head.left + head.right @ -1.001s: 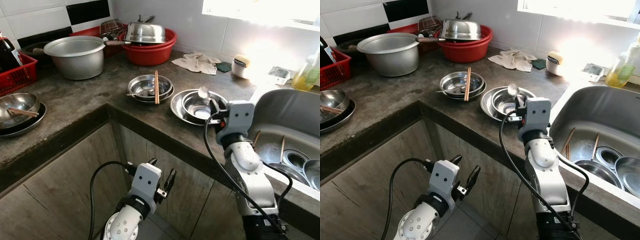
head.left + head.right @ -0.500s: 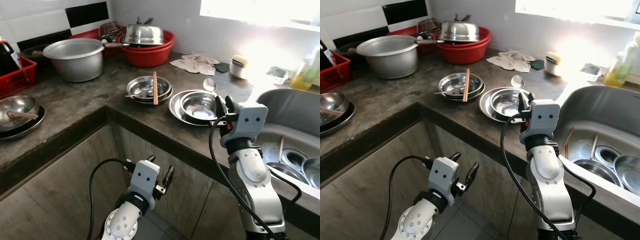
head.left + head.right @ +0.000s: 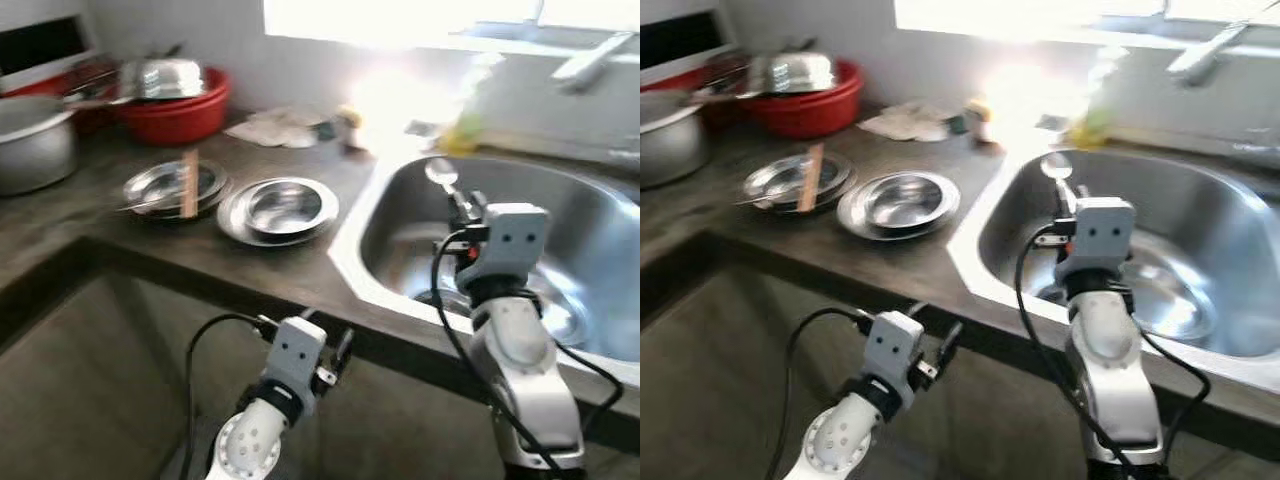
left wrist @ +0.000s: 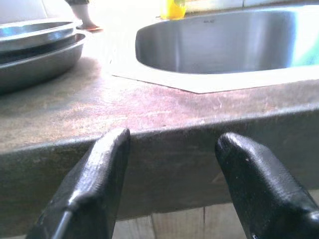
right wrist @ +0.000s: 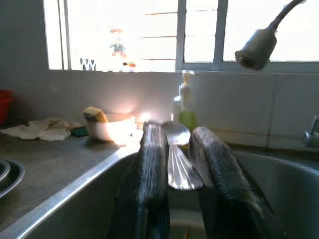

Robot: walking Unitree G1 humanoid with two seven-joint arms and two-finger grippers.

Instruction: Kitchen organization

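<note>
The right gripper [image 5: 172,164] holds a small shiny metal spoon [image 3: 441,173] upright above the stainless steel sink [image 3: 600,215], fingers [image 5: 147,169] pinched on its handle. The spoon looks light, stiff and slippery, so the flat handle is probably the safest hold. The left gripper [image 4: 172,184] hangs with fingers apart before the dark stone worktop [image 3: 290,265], which carries stacked steel bowls [image 3: 280,205] beneath a bright window.

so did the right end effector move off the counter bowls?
Yes. Right end effector, gripping the metal spoon, went from beside the nested steel bowls to over the sink.
</note>
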